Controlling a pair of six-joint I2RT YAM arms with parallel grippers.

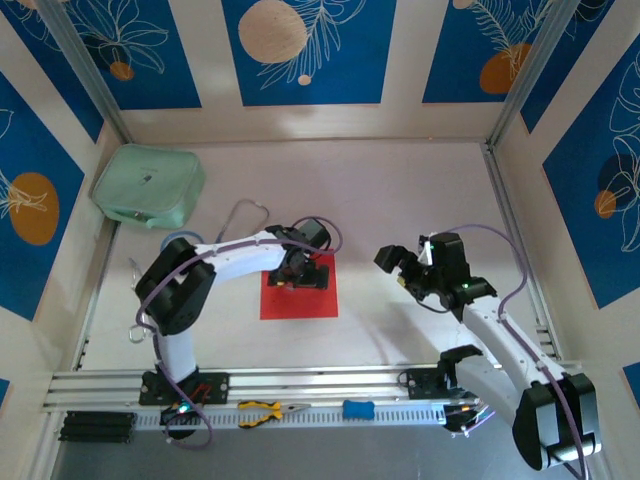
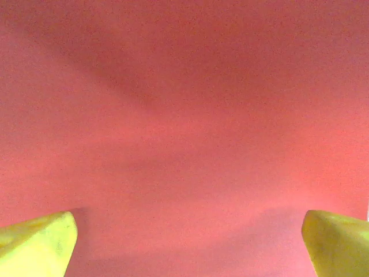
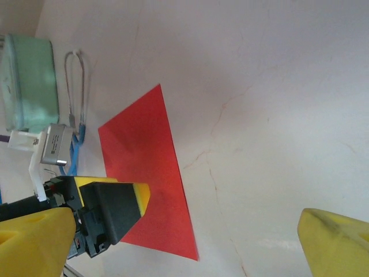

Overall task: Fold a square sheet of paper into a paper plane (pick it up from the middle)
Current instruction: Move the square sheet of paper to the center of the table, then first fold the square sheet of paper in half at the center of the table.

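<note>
Folding has not begun. Your square sheet of paper [image 1: 298,305] lies flat in the middle of the desk [image 1: 400,190], with no creases. Your left hand [image 1: 300,268] hangs over its middle, fingers spread wide. Your right hand [image 1: 402,270] hovers at its 3 o'clock, spread too. Every fold is left.

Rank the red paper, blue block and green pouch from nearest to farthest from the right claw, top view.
1. The red paper, left of the right claw.
2. The blue block, on the near rail.
3. The green pouch, far left corner.
</note>
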